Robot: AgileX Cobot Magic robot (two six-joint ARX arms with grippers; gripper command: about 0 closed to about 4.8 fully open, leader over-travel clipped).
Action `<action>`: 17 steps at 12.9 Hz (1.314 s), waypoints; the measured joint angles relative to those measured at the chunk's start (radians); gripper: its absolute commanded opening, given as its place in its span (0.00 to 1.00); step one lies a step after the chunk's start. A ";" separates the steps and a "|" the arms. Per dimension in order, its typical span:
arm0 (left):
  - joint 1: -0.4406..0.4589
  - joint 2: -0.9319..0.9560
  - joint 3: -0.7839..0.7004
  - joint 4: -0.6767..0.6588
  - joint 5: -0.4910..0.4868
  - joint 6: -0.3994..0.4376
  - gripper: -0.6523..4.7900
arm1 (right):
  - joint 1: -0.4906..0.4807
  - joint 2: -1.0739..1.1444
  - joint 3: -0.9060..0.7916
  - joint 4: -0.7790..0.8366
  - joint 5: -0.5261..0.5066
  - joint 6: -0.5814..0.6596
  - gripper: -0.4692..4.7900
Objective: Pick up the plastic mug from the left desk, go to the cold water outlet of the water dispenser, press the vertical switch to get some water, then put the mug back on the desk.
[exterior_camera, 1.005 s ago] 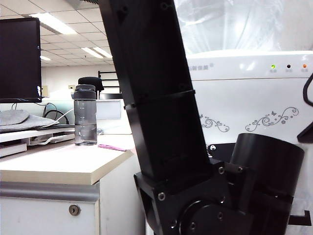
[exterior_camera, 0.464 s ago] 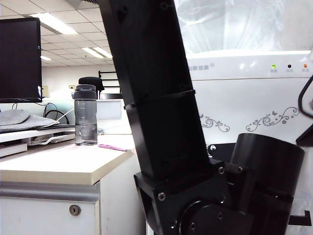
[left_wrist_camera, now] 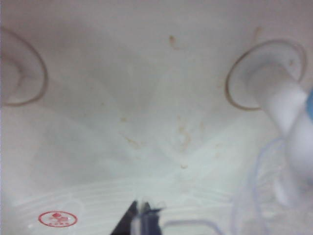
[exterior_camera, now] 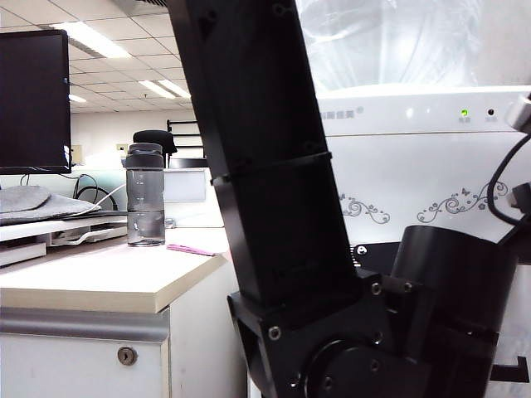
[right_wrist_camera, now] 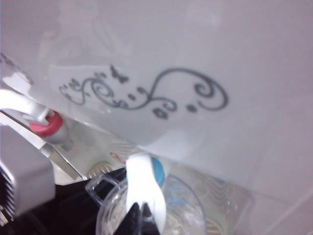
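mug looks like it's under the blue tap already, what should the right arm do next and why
Probably ease the right gripper onto the vertical switch and press it. In the right wrist view the plastic mug sits right under the cold water outlet, and the gripper tips are at the lever. The left gripper, shut, seems to hold the mug there.

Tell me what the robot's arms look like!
The big arm in the exterior view is matte black and boxy, with silver screws and a round black joint. A thin black cable loops at the right edge. Each wrist view shows only a small dark tip: the left pincer and the right pincer.
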 measured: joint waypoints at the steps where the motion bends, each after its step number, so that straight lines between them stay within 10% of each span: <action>1: 0.000 0.000 0.000 0.000 0.000 0.000 0.11 | 0.000 0.009 0.000 0.004 -0.003 -0.003 0.09; 17: 0.001 0.000 0.000 0.000 0.000 0.000 0.11 | 0.000 0.020 0.008 -0.029 -0.002 -0.044 0.09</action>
